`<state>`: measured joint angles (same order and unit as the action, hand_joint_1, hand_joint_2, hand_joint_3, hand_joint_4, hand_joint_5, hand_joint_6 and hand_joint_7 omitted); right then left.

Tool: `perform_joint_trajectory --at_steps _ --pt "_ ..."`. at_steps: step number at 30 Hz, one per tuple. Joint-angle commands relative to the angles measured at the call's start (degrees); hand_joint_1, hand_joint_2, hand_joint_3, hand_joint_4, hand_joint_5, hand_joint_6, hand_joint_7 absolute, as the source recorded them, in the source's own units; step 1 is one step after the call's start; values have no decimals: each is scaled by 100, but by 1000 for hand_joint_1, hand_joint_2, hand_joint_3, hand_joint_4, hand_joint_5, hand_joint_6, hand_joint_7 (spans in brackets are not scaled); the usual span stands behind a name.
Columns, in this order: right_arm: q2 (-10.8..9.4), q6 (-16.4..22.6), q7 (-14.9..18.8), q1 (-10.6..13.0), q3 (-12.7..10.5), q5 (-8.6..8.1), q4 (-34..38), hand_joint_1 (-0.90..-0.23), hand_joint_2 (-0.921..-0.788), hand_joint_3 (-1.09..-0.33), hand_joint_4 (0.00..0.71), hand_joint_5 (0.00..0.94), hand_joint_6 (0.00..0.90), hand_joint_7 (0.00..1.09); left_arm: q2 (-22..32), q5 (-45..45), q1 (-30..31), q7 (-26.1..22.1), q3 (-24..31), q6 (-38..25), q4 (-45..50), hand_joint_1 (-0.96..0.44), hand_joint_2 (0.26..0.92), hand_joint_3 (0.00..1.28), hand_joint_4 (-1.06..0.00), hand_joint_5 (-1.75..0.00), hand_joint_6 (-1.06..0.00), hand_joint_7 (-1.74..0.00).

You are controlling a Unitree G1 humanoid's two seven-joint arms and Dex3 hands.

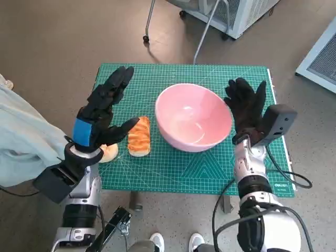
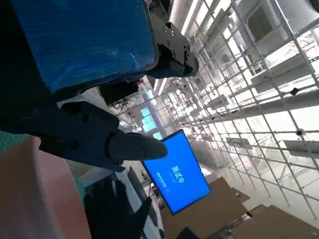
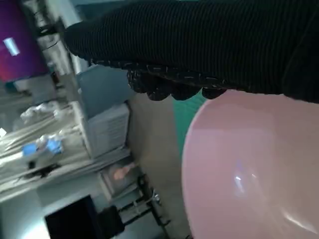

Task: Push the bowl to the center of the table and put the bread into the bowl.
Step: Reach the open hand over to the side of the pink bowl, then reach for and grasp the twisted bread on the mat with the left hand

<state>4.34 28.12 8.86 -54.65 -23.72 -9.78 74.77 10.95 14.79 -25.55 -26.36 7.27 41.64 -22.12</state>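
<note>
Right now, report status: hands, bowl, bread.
Left hand open, raised beside golden bread roll. Right hand open at pink round bowl rim. Bowl near centre, empty. Nothing blocking.

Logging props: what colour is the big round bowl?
Pink; the big round bowl shows best in the head view.

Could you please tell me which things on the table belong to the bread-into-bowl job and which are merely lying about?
Job:
pink bowl
bread
round bread bun, partly hidden under the left hand
left hand
right hand

Lying about:
green cutting mat
</note>
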Motion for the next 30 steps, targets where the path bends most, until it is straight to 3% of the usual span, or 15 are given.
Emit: perform_joint_trajectory --at_steps 1,9,15,20,30 --pt "95 432 180 -61 195 142 -126 -531 -921 -777 262 3 169 536 51 -123 40 32 -24 0 29 -362 921 206 -296 -2 -430 -19" --pt "229 1357 546 -10 557 328 -462 -536 -921 -796 288 14 117 616 241 -415 82 19 -45 58 43 -363 921 212 -294 -1 -415 -9" --pt "252 1869 1232 131 676 119 -912 -557 -921 -803 277 3 52 717 561 -798 60 23 -71 87 17 -355 921 224 -291 -1 -394 -1" --pt "212 2171 1746 345 772 -151 -1474 -592 -921 -793 274 1 14 805 982 -1163 19 -30 -113 30 31 -329 921 229 -294 -3 -405 -8" --pt "223 2431 2166 709 1004 -415 -2339 -603 -921 -797 267 0 -1 862 1976 -1836 -129 -198 -236 78 -121 -298 921 185 -336 -20 -481 -48"
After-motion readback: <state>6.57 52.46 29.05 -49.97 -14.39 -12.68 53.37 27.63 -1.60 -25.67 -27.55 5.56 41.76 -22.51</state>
